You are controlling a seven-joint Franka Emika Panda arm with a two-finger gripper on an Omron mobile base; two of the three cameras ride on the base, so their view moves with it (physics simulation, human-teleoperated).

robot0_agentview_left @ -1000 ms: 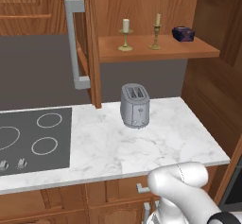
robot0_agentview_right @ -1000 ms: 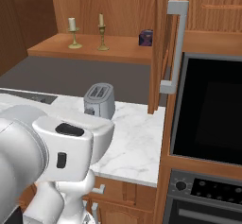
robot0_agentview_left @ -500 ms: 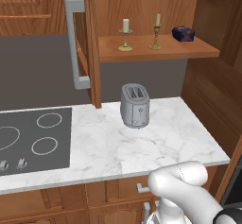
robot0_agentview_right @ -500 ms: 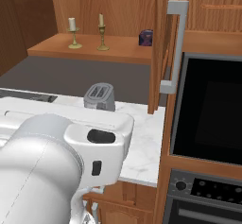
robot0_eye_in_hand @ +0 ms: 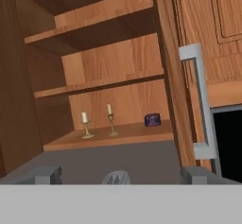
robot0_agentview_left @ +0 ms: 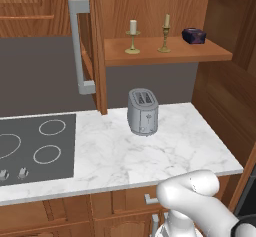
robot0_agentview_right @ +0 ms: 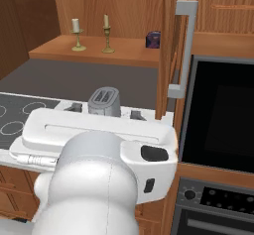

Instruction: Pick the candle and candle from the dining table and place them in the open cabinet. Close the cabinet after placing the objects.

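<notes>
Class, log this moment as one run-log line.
candles: on cabinet shelf | doors: open | tool: open, empty

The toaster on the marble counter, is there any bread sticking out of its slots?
No, the toaster shows two dark slots on top with nothing rising out of them.

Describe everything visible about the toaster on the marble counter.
The toaster is a small two-slot model with a grey, metallic-looking body and rounded corners. Two dark slots run along its top, and its front face carries small marks that may be controls, too fine to read. It stands upright on the white veined marble counter, right of the black hob and below the wooden cabinet shelf. Nothing else touches it. In the right base view its top shows behind the robot's arm.
</notes>
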